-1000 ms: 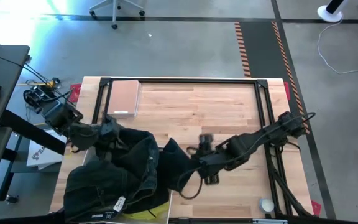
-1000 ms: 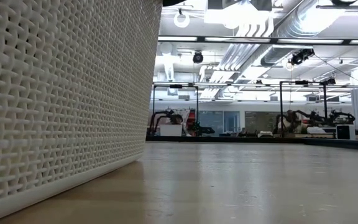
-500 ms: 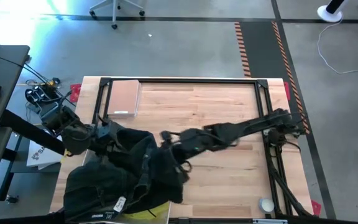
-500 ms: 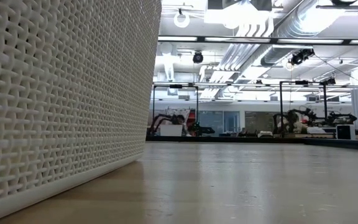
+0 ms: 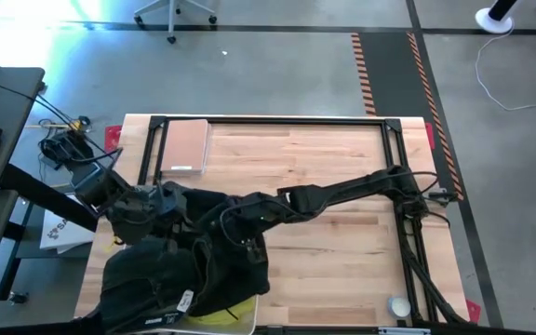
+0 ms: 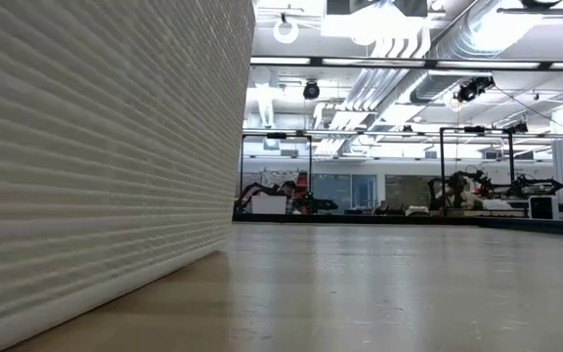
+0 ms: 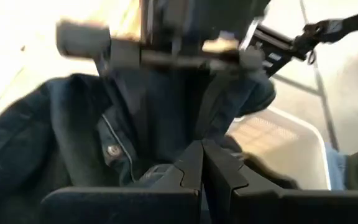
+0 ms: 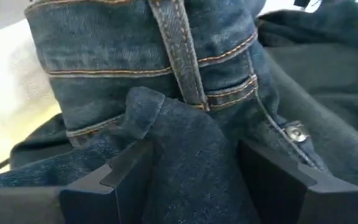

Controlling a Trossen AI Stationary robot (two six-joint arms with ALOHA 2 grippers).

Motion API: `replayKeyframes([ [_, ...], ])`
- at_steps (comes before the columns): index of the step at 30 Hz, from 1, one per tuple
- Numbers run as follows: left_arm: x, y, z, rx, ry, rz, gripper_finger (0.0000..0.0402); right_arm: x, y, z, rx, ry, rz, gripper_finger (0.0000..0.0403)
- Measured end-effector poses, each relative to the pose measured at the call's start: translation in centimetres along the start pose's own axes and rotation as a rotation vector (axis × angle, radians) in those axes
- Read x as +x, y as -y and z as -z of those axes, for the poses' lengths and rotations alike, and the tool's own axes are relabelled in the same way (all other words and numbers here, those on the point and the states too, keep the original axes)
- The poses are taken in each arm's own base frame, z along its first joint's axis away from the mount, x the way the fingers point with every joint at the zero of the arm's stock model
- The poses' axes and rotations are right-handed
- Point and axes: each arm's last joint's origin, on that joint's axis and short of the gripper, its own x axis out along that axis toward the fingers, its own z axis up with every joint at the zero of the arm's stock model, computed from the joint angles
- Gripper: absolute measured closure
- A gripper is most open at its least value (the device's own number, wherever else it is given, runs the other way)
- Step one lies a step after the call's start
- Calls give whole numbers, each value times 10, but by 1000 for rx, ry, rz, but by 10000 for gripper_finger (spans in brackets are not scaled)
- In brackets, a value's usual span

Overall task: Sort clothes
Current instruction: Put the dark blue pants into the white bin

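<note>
The jeans [image 5: 203, 251] are lying bunched at the table's [image 5: 342, 270] near-left corner in the high view, draped over a white basket [image 5: 240, 319], probably so that they can be dropped into it or pulled out of it. Both arms are converging on them: the left gripper [image 5: 170, 207] is reaching in from the left edge and the right gripper [image 5: 235, 228] is stretching across from the far right, which suggests a two-handed lift of a heavy, floppy garment. One yellow garment [image 5: 226, 314] is peeking out under the denim, and one tan board [image 5: 184, 144] is lying well apart near the far edge; whether more clothes are lying beneath cannot be told. In the low view, the basket wall [image 6: 96, 147] is filling the left half and the bare tabletop is running off to the right; neither arm nor any garment is showing. In the left wrist view, the left gripper [image 7: 202, 163] is showing its two fingers pressed together, pinching a fold of the jeans [image 7: 79, 137], with one metal button visible and the basket's white floor [image 7: 278, 146] beyond. In the right wrist view, the right gripper [image 8: 194, 165] is holding its two fingers wide apart around a hump of denim [image 8: 191, 162] below the waistband, one belt loop and one rivet showing; whether the pads are actually gripping cannot be told.
</note>
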Motion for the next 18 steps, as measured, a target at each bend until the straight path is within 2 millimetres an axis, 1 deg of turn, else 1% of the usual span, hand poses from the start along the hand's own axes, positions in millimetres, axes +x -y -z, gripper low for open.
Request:
replayKeyframes([
  [3, 10, 0, 3, -4, -29, -38, 401, -17, -7, -23, -80, 56, 19, 172],
  [6, 28, -4, 12, 2, -117, -89, 401, -48, -22, -51, -182, 109, 34, 172],
  [9, 49, -10, 24, 27, -220, -152, 401, -80, -38, -66, -246, 96, 68, 172],
  [11, 61, -14, 30, 41, -251, -189, 401, -98, -45, -69, -249, 59, 105, 172],
  [14, 79, -22, 34, 76, -278, -232, 402, -123, -50, -70, -194, -6, 149, 172],
  [16, 91, -30, 34, 92, -291, -260, 402, -132, -51, -66, -135, -74, 164, 172],
  [18, 101, -39, 31, 110, -295, -265, 402, -135, -52, -58, -69, -156, 180, 172],
])
